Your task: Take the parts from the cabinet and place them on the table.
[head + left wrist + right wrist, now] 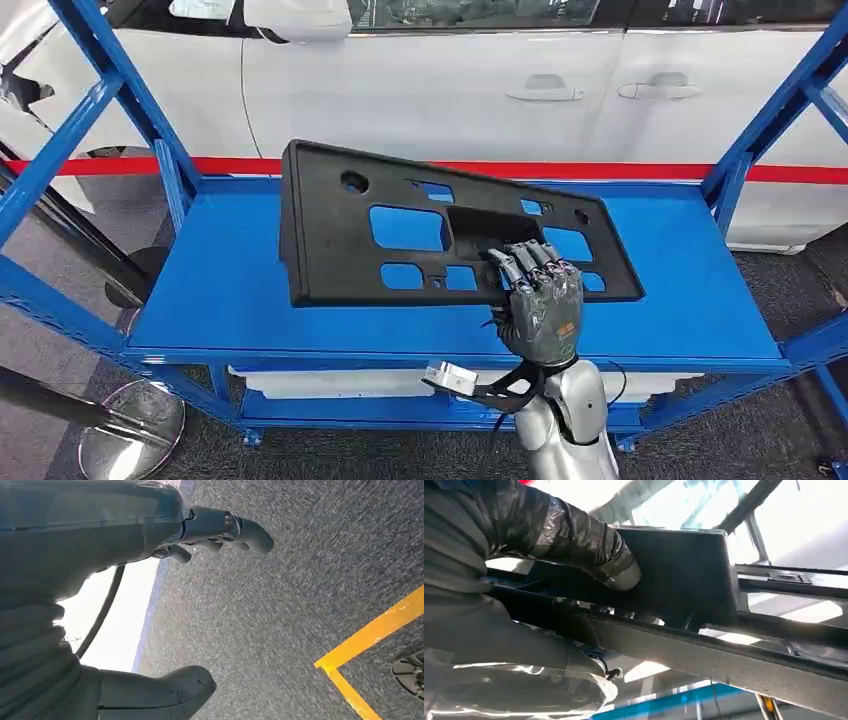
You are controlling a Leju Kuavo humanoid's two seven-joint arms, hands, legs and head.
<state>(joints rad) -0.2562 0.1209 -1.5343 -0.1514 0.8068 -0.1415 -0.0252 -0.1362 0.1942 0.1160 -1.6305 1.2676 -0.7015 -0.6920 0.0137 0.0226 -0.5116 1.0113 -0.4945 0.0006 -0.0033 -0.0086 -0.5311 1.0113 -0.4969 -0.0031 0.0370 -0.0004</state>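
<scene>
My right hand (538, 305) is gripping the black plastic part (400, 240) at its near edge — my fingers (525, 262) are lying curled over the top into the recessed middle section, and in the right wrist view my thumb (589, 550) is pressing against the part's underside. The part, a long panel with rectangular cut-outs, is hanging tilted above the blue shelf (230, 290) of the cabinet, its far-left end raised; I cannot tell whether any edge is touching the shelf. My left hand (210, 535) is hanging over grey carpet (300, 605) holding nothing, its fingers loosely bent and apart from the thumb (170, 687). A yellow floor line (370, 635) is crossing the carpet. Behind the blue cabinet frame (130, 100) a white car (450, 90) is standing — a red stripe (640, 171) is running along below its doors.
</scene>
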